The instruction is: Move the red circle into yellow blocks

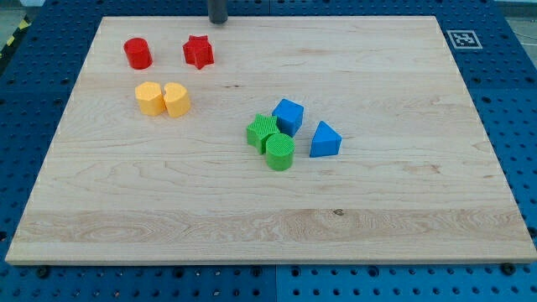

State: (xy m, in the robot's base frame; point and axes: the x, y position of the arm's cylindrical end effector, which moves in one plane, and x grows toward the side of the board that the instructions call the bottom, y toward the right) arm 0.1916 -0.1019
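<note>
Clawless rod, my tip [218, 22] at top edge, red circle [138, 53] just above yellow blocks [163, 98], red star [199, 52] beside

Red circle [138, 53] just above yellow blocks [163, 98], gap unobstructed; red star [199, 52] beside.

red blocks: two, a circle [138, 53] and a star [199, 52]
yellow blocks: two [150, 98] [176, 99]
green blocks: two [262, 131] [280, 153]
blue blocks: two [288, 115] [325, 140]
</note>
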